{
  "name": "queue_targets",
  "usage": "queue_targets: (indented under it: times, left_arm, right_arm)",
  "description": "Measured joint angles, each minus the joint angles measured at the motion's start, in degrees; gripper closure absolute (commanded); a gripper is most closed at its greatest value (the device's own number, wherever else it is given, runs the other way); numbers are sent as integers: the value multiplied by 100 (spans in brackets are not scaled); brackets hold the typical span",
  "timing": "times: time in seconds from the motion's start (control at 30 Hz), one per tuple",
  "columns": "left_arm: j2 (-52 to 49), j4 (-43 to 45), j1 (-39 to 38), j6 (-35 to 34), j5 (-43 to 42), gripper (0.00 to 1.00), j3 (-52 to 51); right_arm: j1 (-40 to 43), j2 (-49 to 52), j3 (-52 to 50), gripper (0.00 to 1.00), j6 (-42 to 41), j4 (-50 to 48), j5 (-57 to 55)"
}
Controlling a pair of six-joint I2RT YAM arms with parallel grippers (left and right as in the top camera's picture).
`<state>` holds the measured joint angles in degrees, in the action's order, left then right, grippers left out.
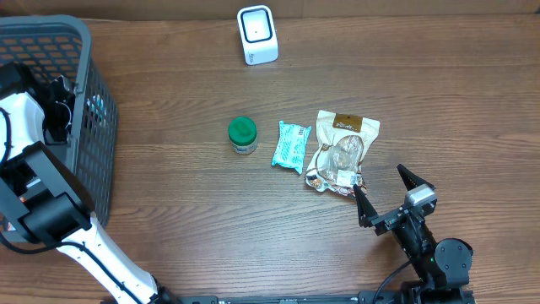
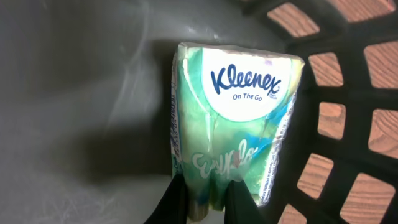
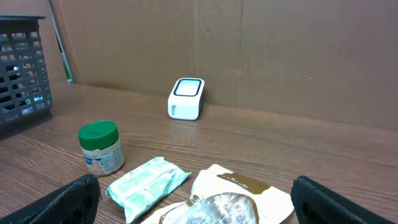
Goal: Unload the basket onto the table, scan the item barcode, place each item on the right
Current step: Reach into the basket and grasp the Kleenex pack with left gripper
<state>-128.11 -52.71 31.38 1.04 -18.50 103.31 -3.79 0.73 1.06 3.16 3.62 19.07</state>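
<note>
Inside the grey basket (image 2: 93,93), a green and white Kleenex tissue pack (image 2: 236,118) lies against the lattice wall. My left gripper (image 2: 207,188) is shut on the pack's near end, one black finger on each side. From overhead, the left arm (image 1: 29,118) reaches down into the basket (image 1: 51,34), and the pack shows through the lattice there. The white barcode scanner (image 1: 256,34) stands at the table's back edge, also seen as the scanner (image 3: 186,98) in the right wrist view. My right gripper (image 1: 386,192) rests open near the front right, holding nothing.
On the wooden table lie a green-lidded jar (image 1: 242,135), a teal wipes pack (image 1: 291,146) and a tan snack bag (image 1: 342,152), in a row just ahead of the right gripper. A cardboard wall (image 3: 280,56) backs the table.
</note>
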Motion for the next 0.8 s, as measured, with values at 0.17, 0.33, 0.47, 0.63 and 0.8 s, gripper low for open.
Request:
queue_targets:
  times: [0.17, 0.33, 0.47, 0.63, 0.8]
  left_arm:
    - [15, -111, 2, -151, 2, 96, 2]
    - [192, -225, 35, -575, 138, 96, -20]
    - [732, -348, 90, -918, 407, 96, -46]
    - [1545, -568, 129, -1097, 837, 96, -44]
    - [1641, -693, 133, -1158, 979, 91, -46]
  right_arm:
    - [0, 0, 0, 0, 2, 0, 0]
    - [0, 0, 0, 0, 2, -2, 0]
    - [0, 0, 0, 0, 2, 0, -2]
    - [0, 0, 0, 0, 4, -2, -2]
    - [0, 0, 0, 0, 2, 0, 0]
